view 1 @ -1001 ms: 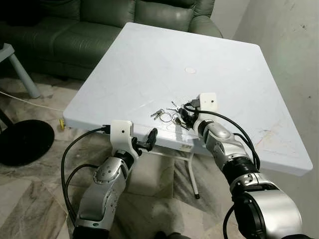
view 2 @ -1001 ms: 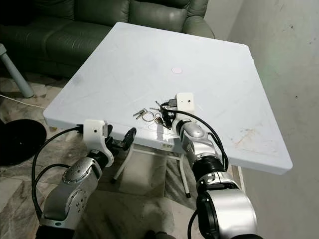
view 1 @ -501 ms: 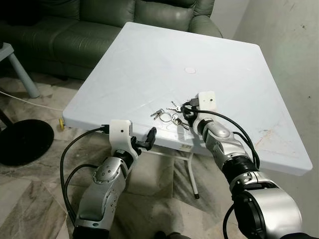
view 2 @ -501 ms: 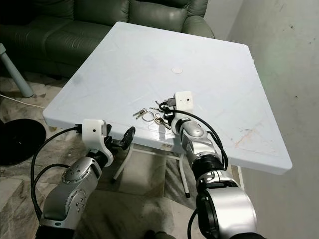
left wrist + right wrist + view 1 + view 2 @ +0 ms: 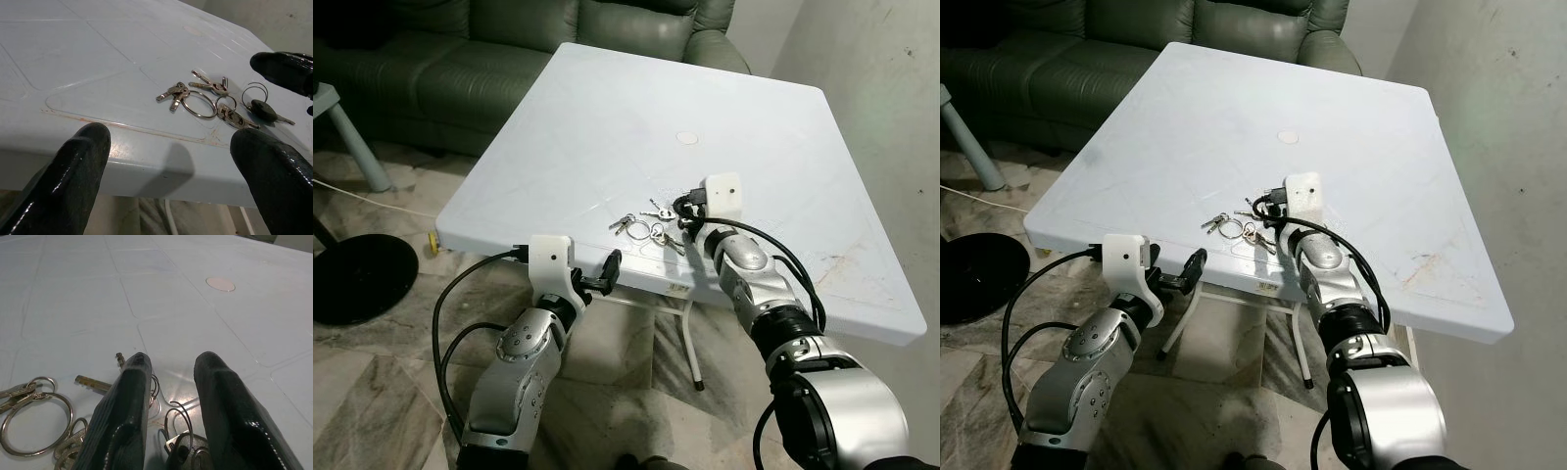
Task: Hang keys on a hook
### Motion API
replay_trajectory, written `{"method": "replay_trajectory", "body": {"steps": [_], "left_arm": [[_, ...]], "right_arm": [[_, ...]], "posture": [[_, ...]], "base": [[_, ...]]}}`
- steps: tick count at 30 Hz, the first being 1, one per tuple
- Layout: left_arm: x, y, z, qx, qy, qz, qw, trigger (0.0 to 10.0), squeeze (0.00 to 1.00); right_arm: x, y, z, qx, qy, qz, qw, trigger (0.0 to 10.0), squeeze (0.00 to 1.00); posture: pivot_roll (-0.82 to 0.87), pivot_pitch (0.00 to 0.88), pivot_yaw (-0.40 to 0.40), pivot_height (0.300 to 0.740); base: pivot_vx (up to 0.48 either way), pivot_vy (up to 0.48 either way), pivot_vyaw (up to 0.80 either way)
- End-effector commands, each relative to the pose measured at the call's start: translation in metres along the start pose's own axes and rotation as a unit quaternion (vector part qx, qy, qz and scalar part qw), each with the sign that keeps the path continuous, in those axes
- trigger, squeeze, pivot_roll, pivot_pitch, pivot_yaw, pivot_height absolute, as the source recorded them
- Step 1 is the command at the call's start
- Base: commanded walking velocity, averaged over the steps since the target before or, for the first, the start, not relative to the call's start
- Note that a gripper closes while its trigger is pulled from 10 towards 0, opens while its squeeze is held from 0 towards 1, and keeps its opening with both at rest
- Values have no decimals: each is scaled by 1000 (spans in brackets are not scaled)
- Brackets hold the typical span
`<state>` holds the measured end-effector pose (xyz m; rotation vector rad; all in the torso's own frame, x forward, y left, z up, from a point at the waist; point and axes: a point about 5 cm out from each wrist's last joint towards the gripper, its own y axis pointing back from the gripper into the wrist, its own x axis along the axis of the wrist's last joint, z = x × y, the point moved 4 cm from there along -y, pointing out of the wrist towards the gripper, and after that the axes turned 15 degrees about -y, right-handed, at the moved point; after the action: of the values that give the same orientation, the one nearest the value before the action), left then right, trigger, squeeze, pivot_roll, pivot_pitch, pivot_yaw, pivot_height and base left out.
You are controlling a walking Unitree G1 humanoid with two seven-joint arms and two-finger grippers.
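Head eyes look down; wrist cameras skim the shared keys [image 5: 205, 98].

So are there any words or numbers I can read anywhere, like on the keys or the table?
None can be read.
The keys: any stamping is too small and blurred to read.
The table: plain white, with a small printed label on the near edge, too blurred to read.
The black key head near the right tool: no readable mark.

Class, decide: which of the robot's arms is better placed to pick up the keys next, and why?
Right. The right gripper is held open just above the table directly over the keys, while the left gripper hangs open beyond the table's near edge.
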<state>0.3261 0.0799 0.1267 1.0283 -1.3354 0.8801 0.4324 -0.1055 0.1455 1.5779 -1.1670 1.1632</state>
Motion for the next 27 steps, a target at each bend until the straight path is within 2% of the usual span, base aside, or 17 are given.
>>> {"method": "replay_trajectory", "body": {"steps": [1, 2, 3, 9, 13, 15, 19, 27], "left_arm": [[2, 1, 5, -6, 2, 1, 1000, 10000, 0], [2, 1, 5, -6, 2, 1, 1000, 10000, 0], [2, 1, 6, -7, 3, 1, 1000, 10000, 0], [3, 2, 6, -8, 6, 2, 1000, 10000, 0], [3, 1, 8, -10, 8, 4, 1000, 10000, 0], [4, 1, 8, -11, 8, 4, 1000, 10000, 0], [4, 1, 10, -13, 10, 4, 1000, 10000, 0], [4, 1, 11, -15, 11, 5, 1000, 10000, 0]], "right_arm": [[2, -1, 2, -2, 4, -3, 1000, 10000, 0], [2, -1, 3, -2, 3, -4, 1000, 10000, 0], [0, -1, 4, -5, -3, -10, 1000, 10000, 1000], [-4, -1, 6, -7, -9, -21, 1000, 10000, 1000], [-8, 0, 5, 2, 6, -33, 999, 10000, 1000], [-10, 0, 4, 10, 8, -38, 999, 10000, 0], [-13, 1, 6, 13, 24, -47, 999, 10000, 0], [-18, 3, 12, 6, 27, -61, 998, 10000, 0]], "posture": [[33, 140, -152, 724], [33, 140, -152, 724], [33, 140, -152, 724], [33, 140, -152, 724], [32, 135, -152, 724], [32, 135, -152, 724], [33, 128, -153, 724], [34, 122, -154, 724]], "base": [[0, 0, 0], [0, 0, 0], [0, 0, 0], [0, 0, 0], [0, 0, 0], [0, 0, 0], [0, 0, 0], [0, 0, 0]]}}
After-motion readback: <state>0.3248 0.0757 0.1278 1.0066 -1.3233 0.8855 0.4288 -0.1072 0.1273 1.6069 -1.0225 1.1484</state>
